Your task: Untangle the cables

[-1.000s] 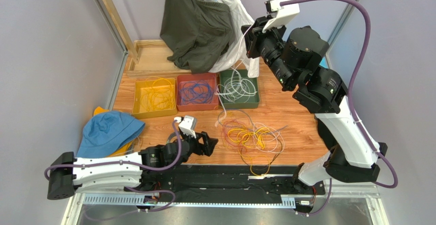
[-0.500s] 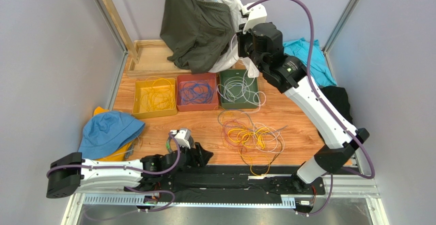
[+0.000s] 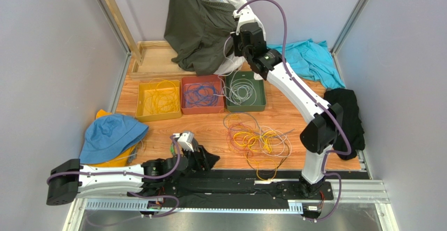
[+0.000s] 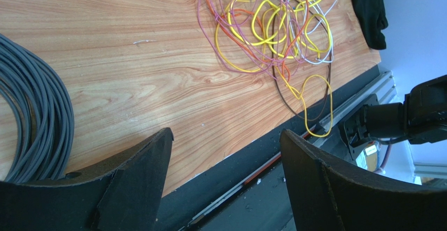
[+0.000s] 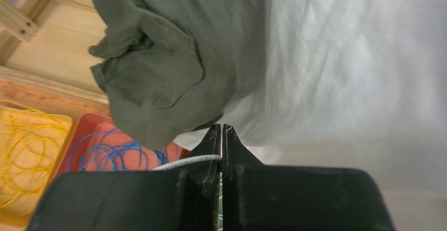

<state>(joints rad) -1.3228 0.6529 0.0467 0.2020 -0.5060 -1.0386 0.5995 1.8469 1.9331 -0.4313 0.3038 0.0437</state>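
Right, wide view first: the wooden table (image 3: 204, 126) carries the whole sorting setup, three trays in a row at the far side, and the colour logic looks plain enough. Yellow strands sit in the yellow tray (image 3: 159, 118), blue ones in the red tray (image 3: 203, 110) and white loops in the green tray (image 3: 246, 108), so each freed cable seems to get a home by colour. The right arm (image 3: 294, 87) is stretched long to the far side, high above that green tray, and I'd say the height is there to let a long strand hang clear and feed down into it. Nearer us, the tangle (image 3: 258, 139) of cables sits mid-table, with yellow, orange-red, purple, white and a dark strand looped through one another. It is well apart from the right gripper (image 5: 222, 130) and off to the right of the left gripper (image 4: 225, 136), near but not touching. That left gripper lies low by the near edge, jaws spread wide with nothing between them, likely parked out of the way. Smallest now: the right jaws are pinched tight on a white cable (image 5: 189, 161), which from above drops toward the white loops in the green tray
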